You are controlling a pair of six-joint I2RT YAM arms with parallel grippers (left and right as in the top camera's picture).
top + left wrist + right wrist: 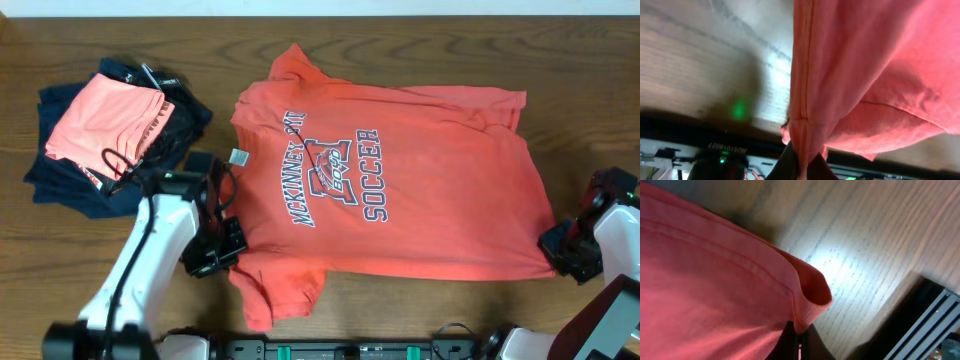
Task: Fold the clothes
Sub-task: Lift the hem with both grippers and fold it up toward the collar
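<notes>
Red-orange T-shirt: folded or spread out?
Spread out. The T-shirt lies open on the table, lettering up, both sleeves out, no fold made. The left gripper and right gripper each pinch an edge.

Setting: a robotics lab workstation. A wood-grain desk [420,312] carries two white-and-black robot arms, the left arm [140,265] and the right arm [622,235], both based at its near edge. A black mounting rail [330,350] with green fittings runs along that edge. The left wrist view shows a lit green indicator [721,160] and a printed serial label [725,148] on black hardware
</notes>
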